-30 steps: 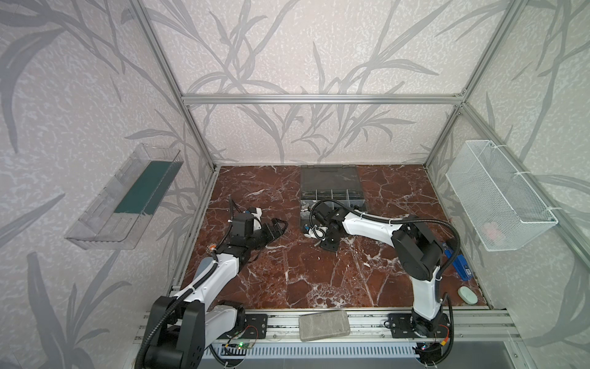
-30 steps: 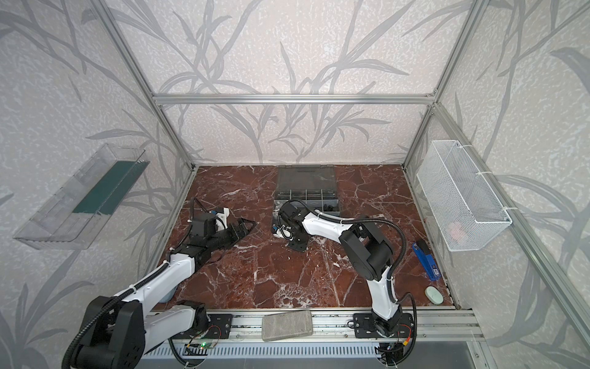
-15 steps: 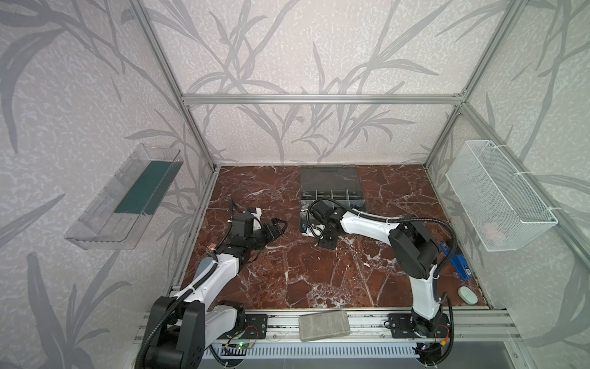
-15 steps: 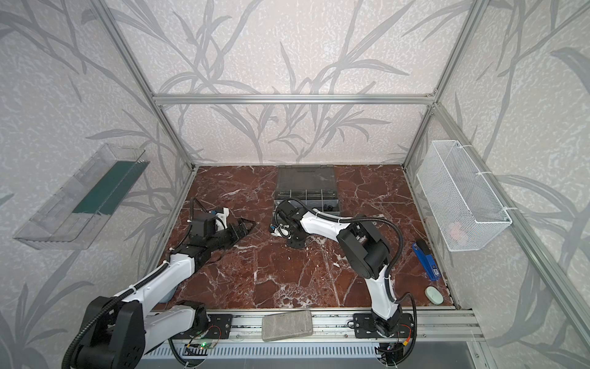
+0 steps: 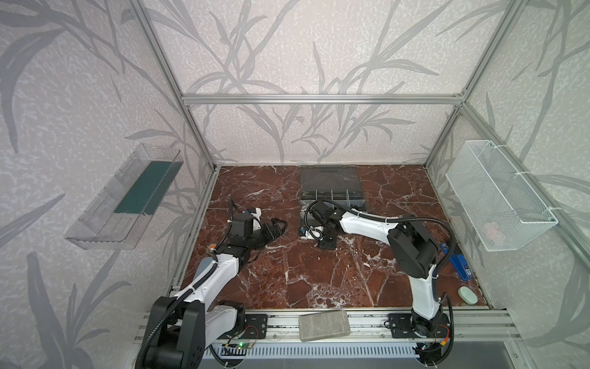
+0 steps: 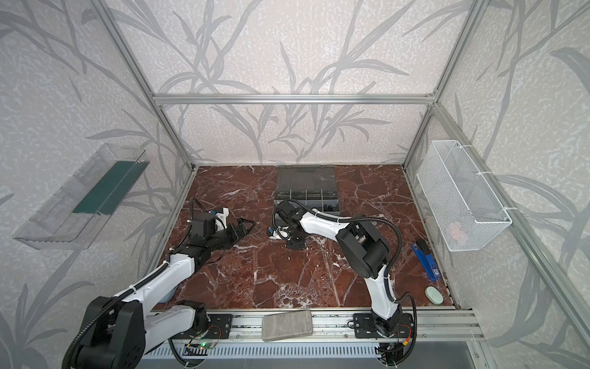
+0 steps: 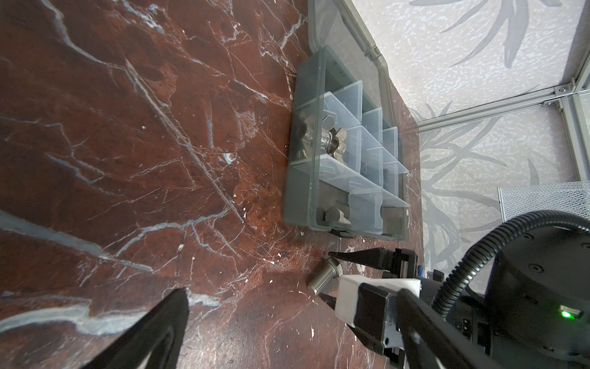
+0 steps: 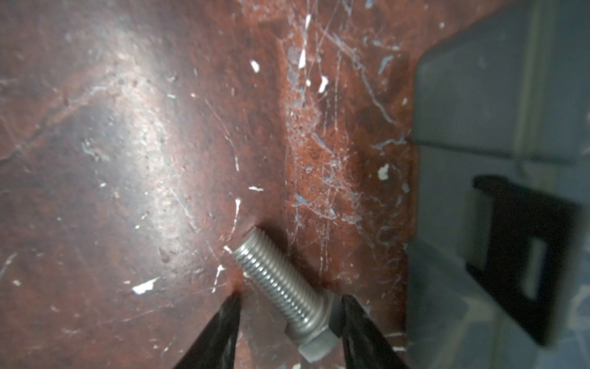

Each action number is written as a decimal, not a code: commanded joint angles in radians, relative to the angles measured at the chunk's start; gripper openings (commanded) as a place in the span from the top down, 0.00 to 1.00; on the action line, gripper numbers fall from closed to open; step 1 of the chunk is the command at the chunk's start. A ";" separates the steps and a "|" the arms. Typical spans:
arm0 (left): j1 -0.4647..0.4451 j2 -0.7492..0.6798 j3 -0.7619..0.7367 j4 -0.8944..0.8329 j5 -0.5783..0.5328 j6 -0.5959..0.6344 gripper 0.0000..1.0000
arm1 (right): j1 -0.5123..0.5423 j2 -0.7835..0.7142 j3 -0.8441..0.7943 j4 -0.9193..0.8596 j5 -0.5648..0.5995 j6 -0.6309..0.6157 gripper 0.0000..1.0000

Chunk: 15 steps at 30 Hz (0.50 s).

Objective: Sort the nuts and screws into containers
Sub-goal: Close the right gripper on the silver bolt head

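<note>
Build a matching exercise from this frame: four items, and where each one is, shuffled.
Items:
1. silver bolt
2. wing nuts
3. wire basket
4. grey block

Places:
a. on the front rail
b. in a cell of the organizer case
c. hung on the right wall
d. on the table, between the right gripper fingertips

Pairs: 1-d, 2-b, 3-c, 4-a
</note>
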 commanded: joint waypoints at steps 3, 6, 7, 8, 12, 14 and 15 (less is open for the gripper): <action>0.009 -0.022 -0.017 0.002 0.006 0.007 0.01 | 0.005 0.045 0.022 -0.013 -0.012 -0.075 0.48; 0.015 -0.046 -0.029 0.008 -0.008 -0.001 0.01 | 0.004 0.056 0.029 -0.018 -0.017 -0.090 0.49; 0.016 -0.054 -0.032 0.009 -0.011 -0.003 0.01 | 0.003 0.062 0.035 -0.025 -0.014 -0.091 0.49; 0.019 -0.059 -0.032 0.005 -0.015 -0.003 0.01 | 0.004 0.067 0.044 -0.035 -0.009 -0.090 0.50; 0.025 -0.070 -0.034 -0.006 -0.020 -0.001 0.01 | 0.001 0.071 0.045 -0.048 -0.024 -0.090 0.55; 0.027 -0.066 -0.033 -0.006 -0.015 -0.001 0.01 | -0.002 0.073 0.049 -0.058 -0.033 -0.090 0.59; 0.029 -0.064 -0.033 -0.004 -0.014 -0.003 0.01 | -0.004 0.075 0.049 -0.062 -0.037 -0.088 0.60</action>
